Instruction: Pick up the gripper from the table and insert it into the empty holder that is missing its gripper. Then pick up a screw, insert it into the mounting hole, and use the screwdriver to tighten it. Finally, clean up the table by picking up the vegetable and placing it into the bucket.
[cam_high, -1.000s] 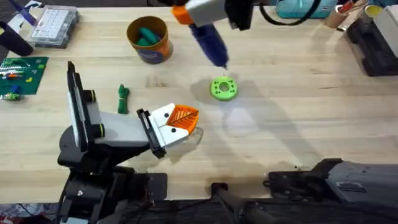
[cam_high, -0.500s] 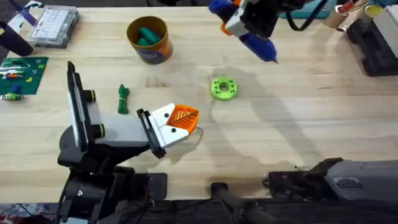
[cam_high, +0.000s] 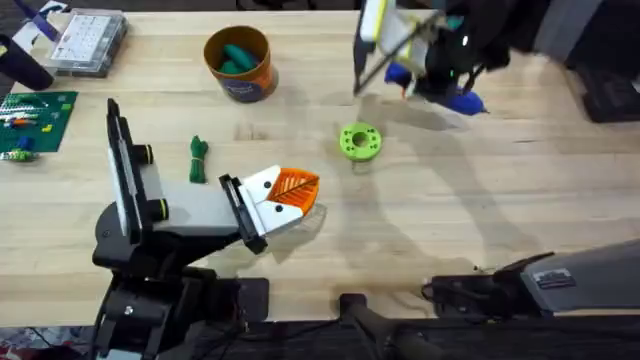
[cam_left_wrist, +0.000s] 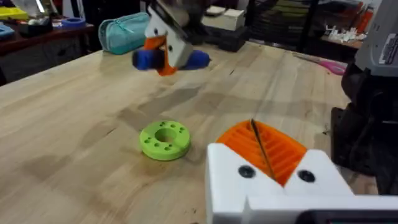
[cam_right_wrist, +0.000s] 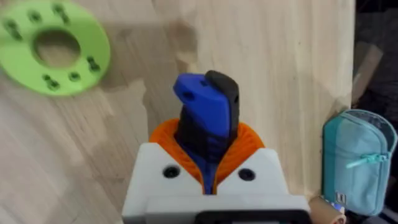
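My right gripper hangs over the far right of the table, shut on the blue screwdriver, which lies nearly level. In the right wrist view the screwdriver sits between orange pads. My left gripper rests at the lower left, its white fingers on the black bar holder, orange pads pressed together on nothing. The dark green vegetable lies left of it. At the far left stands the orange bucket. The screw and the mounting hole are hidden.
A lime-green disc with holes lies mid-table, between the two grippers. A clear compartment box and a green board sit at the far left. A teal pouch lies beyond the right gripper.
The right arm has carried the screwdriver away from above the lime disc, toward the far right, and turned it from pointing down to nearly level. The left arm has stayed still.
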